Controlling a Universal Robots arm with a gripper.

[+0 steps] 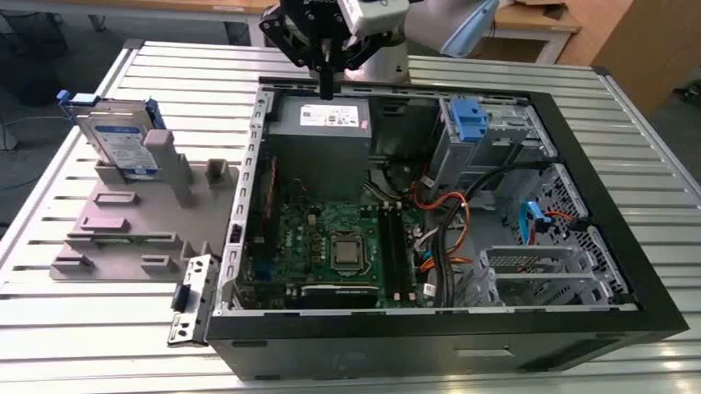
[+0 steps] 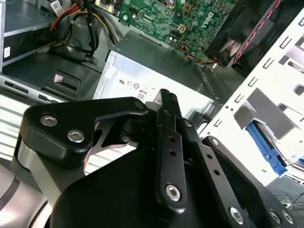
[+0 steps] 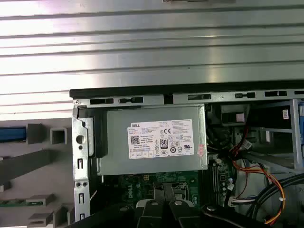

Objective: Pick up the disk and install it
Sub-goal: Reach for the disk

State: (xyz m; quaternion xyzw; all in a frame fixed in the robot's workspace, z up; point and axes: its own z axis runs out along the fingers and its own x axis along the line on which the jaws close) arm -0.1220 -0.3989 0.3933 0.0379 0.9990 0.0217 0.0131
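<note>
The disk (image 1: 118, 141) stands upright on its edge in the grey moulded holder (image 1: 121, 217), at the exterior view's left of the open computer case (image 1: 613, 271). It is silver-grey with a white-and-blue label and a blue rail frame. My gripper (image 1: 327, 87) hangs at the back of the case, above the power-supply box (image 1: 328, 119), well apart from the disk. Its fingers (image 2: 166, 102) are shut together with nothing between them. In the first wrist view a strip of the disk's blue rail (image 3: 12, 134) lies beside the holder's posts (image 3: 57, 135).
Inside the case are the green motherboard (image 1: 328, 238), orange and black cables (image 1: 449, 209) and a blue-tabbed drive bay (image 1: 468, 121) at the back right. A loose metal bracket (image 1: 192, 300) lies by the case's front left corner. The slatted metal table (image 1: 66, 328) runs all round.
</note>
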